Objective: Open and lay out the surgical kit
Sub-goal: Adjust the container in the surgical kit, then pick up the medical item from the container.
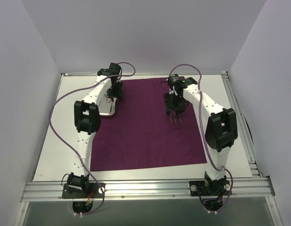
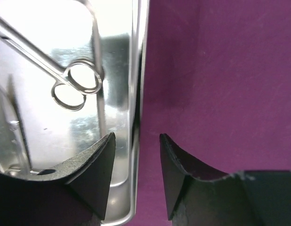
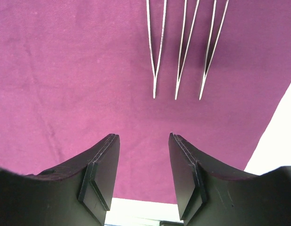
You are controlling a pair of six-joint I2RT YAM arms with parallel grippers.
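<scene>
While the cloth [image 1: 145, 141] is lying spread flat over the tabletop, the tray [image 2: 112, 52] is sitting at its left edge, toward the far corner, with the scissors [image 2: 66, 79] inside. The left gripper [image 2: 137, 141] is standing open, straddling the tray's right rim without pinching it. The right gripper [image 3: 143, 139] is hanging open and empty near three tweezers [image 3: 177, 92] lined up on the cloth. Gripping the tray looks due: the left fingers should be closing on the rim.

White tabletop [image 1: 47, 162], plain pale walls [image 1: 145, 33] on three sides, aluminium rail [image 1: 145, 189] along near edge, soft even light
</scene>
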